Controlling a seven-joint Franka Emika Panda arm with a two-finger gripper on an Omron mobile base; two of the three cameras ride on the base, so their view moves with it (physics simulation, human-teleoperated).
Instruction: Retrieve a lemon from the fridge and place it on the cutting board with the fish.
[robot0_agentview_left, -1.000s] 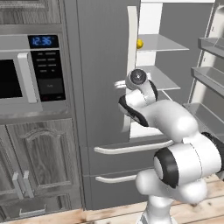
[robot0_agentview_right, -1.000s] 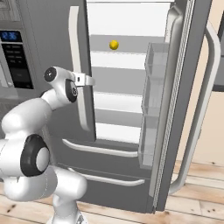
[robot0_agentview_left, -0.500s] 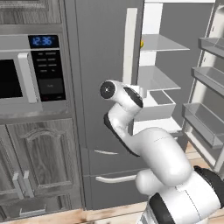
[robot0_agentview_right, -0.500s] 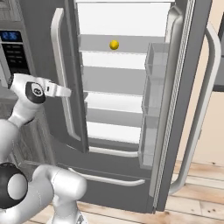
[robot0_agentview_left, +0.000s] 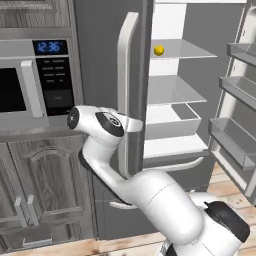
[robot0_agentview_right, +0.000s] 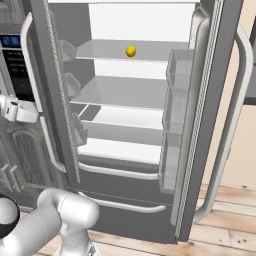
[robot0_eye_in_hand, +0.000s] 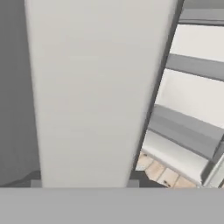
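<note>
The fridge (robot0_agentview_left: 100, 60) stands with both doors swung out, its white inside (robot0_agentview_right: 125, 95) showing clear shelves. A small yellow lemon (robot0_agentview_left: 158, 50) (robot0_agentview_right: 130, 51) rests alone on the upper shelf. My gripper (robot0_agentview_left: 134, 125) (robot0_agentview_right: 31, 112) (robot0_eye_in_hand: 83, 183) is shut on the long white handle (robot0_agentview_left: 126, 80) (robot0_eye_in_hand: 92, 87) of the left door, at about mid-height, well below and left of the lemon. In the hand view that handle fills the middle of the picture. The cutting board and the fish are out of view.
A microwave (robot0_agentview_left: 30, 85) with a blue clock sits left of the fridge, above dark wood-grain cabinets (robot0_agentview_left: 45, 185). The right door (robot0_agentview_right: 200, 125) with its bins (robot0_agentview_left: 240, 100) juts out on the right. Below the shelves are drawer handles (robot0_agentview_right: 120, 172) and a wooden floor (robot0_agentview_right: 225, 225).
The left fridge door has swung further open, pulled leftward by my hand on its handle. The arm has stretched out to the left with it. The lemon has not moved.
</note>
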